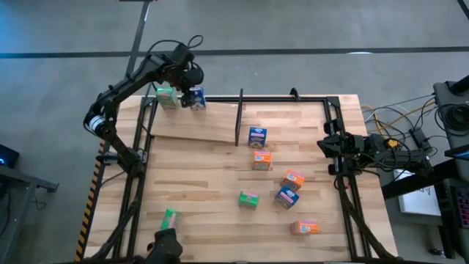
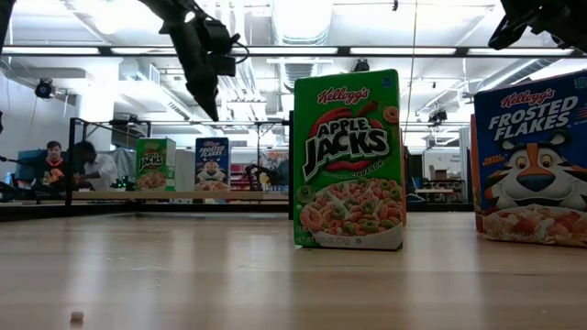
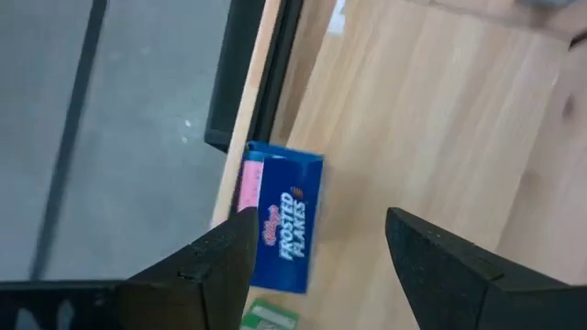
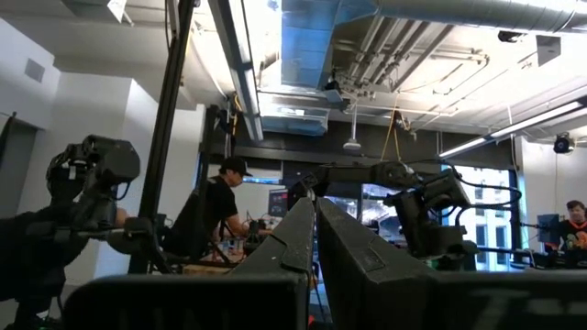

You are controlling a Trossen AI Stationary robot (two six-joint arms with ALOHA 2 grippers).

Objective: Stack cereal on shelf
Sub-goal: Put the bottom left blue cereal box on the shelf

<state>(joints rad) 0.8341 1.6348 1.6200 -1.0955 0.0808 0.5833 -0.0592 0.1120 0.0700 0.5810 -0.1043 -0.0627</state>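
My left gripper point(image 1: 192, 82) hangs open over the far-left end of the shelf point(image 1: 198, 126), a light plank in a black frame with a black divider rod point(image 1: 239, 117). Below it a blue cereal box point(image 3: 284, 220) stands upright on the plank, next to a green one point(image 1: 167, 96). In the low view the fingertips point(image 2: 209, 105) are clear above the blue box point(image 2: 212, 165). The other boxes sit on the tabletop: blue point(image 1: 257, 136), orange point(image 1: 261, 159), orange point(image 1: 293, 180), blue point(image 1: 286, 196), green point(image 1: 248, 199), orange point(image 1: 305, 228), green point(image 1: 170, 218). My right gripper point(image 4: 315, 220) waits shut at the table's right edge point(image 1: 331, 147).
The black frame rails point(image 1: 139, 154) run along the table's left and right sides point(image 1: 344, 169). To the right of the divider the far part of the tabletop is bare wood point(image 1: 286, 117). People sit in the room beyond the table point(image 2: 69, 165). Cables lie off the table's right point(image 1: 399, 132).
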